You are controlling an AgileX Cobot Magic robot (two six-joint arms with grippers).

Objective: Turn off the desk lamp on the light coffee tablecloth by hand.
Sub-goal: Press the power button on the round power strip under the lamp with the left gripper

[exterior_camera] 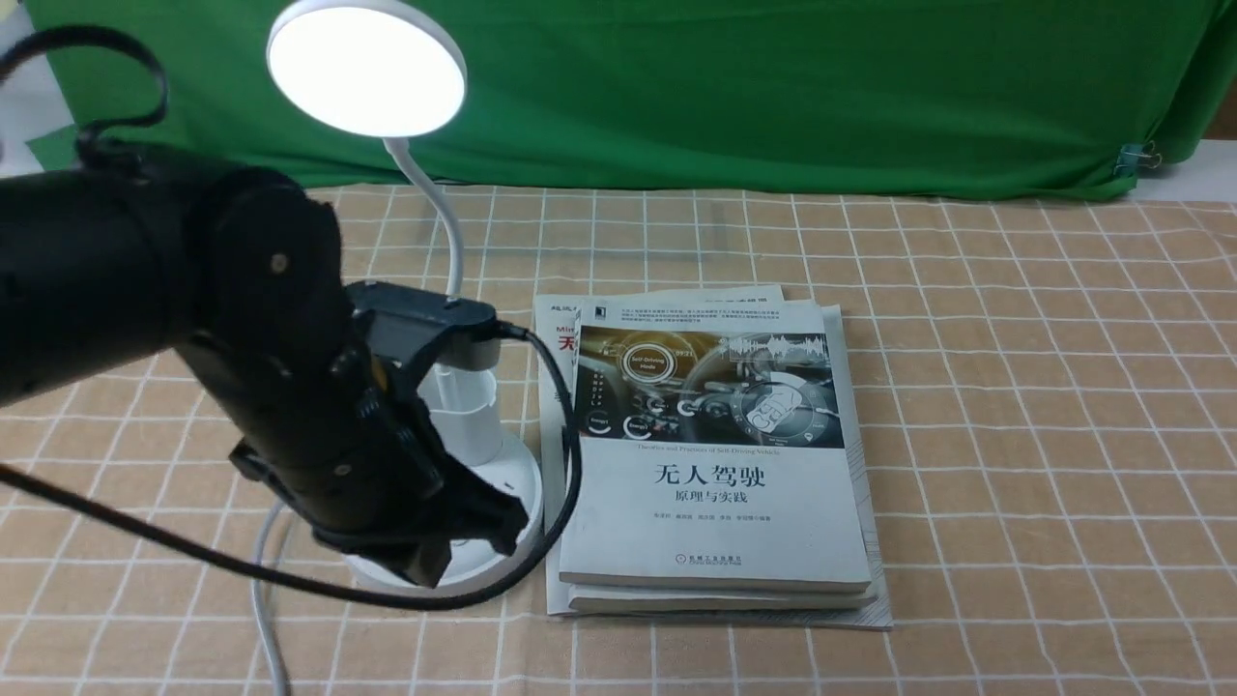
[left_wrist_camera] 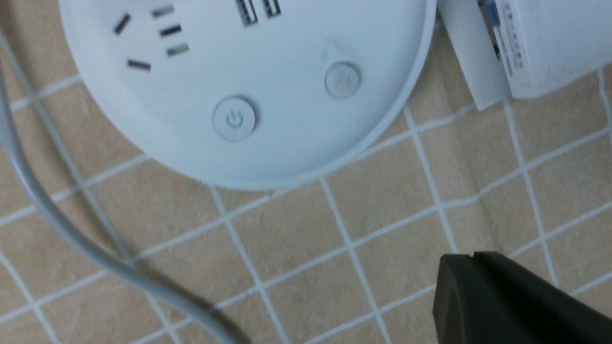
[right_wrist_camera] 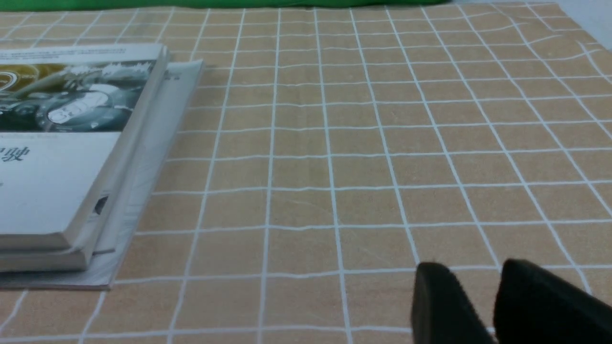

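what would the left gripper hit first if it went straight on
Probably the round base of the desk lamp, near its front rim, which the left gripper points down at. Depth is unclear: it could land on the light coffee tablecloth just in front instead.

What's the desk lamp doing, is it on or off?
On. The desk lamp is lit: its round head shines bright white in the front view.

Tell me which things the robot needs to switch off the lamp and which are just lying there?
For the job: desk lamp, its power button, left arm with its jaws.
Just lying about: stack of books, green backdrop, light coffee tablecloth.
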